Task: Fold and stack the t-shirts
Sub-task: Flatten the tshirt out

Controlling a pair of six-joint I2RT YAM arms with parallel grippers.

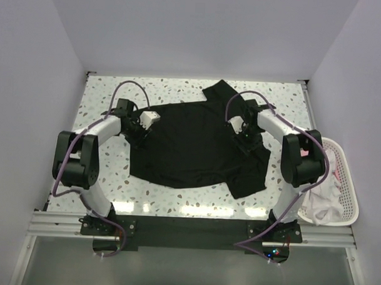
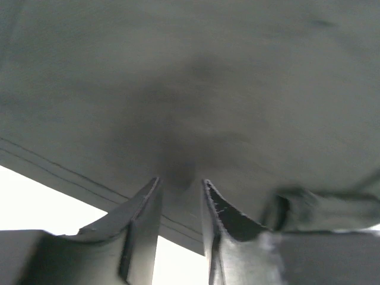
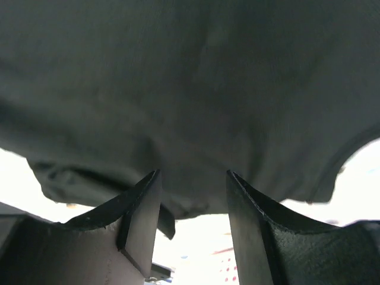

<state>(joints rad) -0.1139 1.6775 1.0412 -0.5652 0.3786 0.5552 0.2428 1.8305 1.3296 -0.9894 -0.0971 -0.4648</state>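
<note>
white-walled cell, speckled terrazzo tabletop [image 1: 98, 95]: solid black soft short-sleeved t-shirt [image 1: 190, 145] lies spread at centre. left gripper [image 2: 178, 185] and right gripper [image 3: 193, 178] sit half-closed astride its side edges, hold unclear. risk: shallow pinch slips on lift, fold skews.

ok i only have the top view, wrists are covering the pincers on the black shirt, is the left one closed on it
observer: left wrist view shows the left pincer with fingers a narrow gap apart at the black t-shirt, by its stitched hem; a pinch can't be confirmed
operator: and the right
observer: right pincer stands wider open, the shirt's edge sagging just past its tips
</note>
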